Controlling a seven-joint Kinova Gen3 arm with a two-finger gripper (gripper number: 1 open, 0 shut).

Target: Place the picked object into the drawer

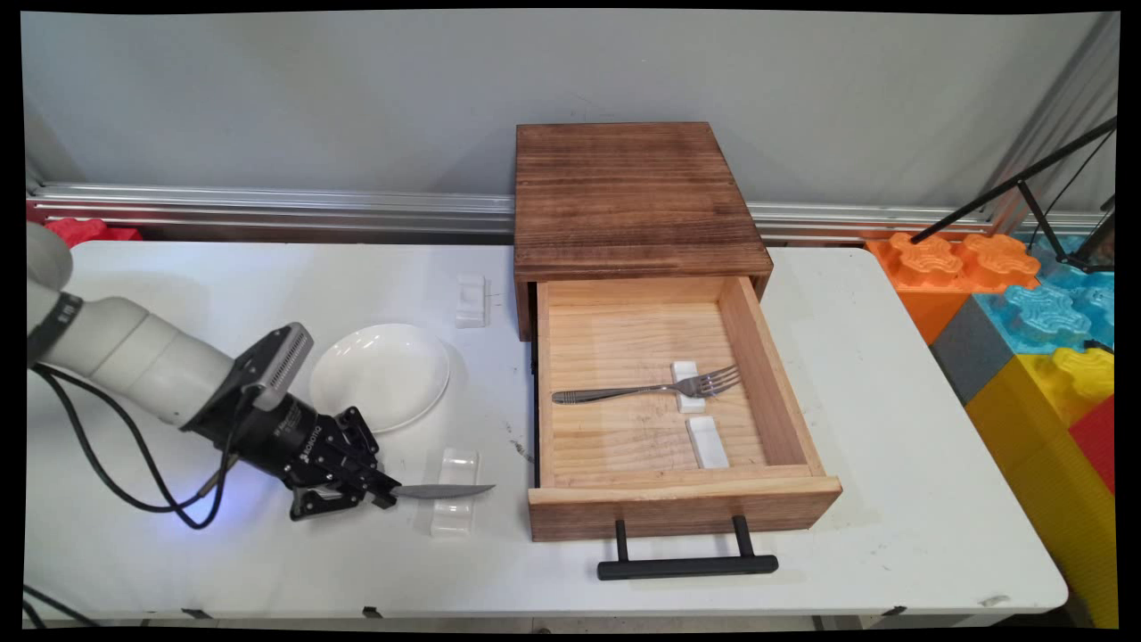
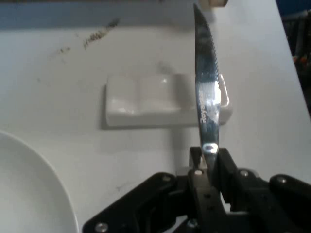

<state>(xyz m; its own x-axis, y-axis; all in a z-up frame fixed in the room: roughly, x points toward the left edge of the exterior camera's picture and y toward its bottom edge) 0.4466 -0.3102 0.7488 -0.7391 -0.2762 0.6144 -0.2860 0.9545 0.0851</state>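
1. Near the table's front left corner, the end effector point(image 1: 385, 496) lies low over the white table point(image 1: 891, 499), its fingers point(image 2: 226, 167) clamped on the handle end of a knife point(image 1: 443, 490).
2. The knife points away from the end effector toward the drawer; its serrated blade passes over a white cutlery rest point(image 1: 455, 504), though whether it touches the rest cannot be told.
3. In the hand view the blade point(image 2: 206, 82) crosses one end of that rest point(image 2: 150, 99), with a rim of the plate point(image 2: 34, 189) at the lower left.
4. Counted: one knife, one fork, one plate, four white rests.
5. The round white plate point(image 1: 381, 374) sits just behind the end effector, toward the table's back edge.
6. A second rest point(image 1: 471, 300) lies farther back, beside the wooden box point(image 1: 633, 192) that stands at the table's back edge.
7. The box's drawer point(image 1: 682, 508) is pulled open toward the front edge, its black handle point(image 1: 686, 563) foremost.
8. Inside, a fork point(image 1: 651, 389) lies with its neck across a third rest point(image 1: 688, 385); the fourth rest point(image 1: 708, 442) lies bare just in front of it.
9. The drawer's left wall stands near the knife's tip, apart from it.
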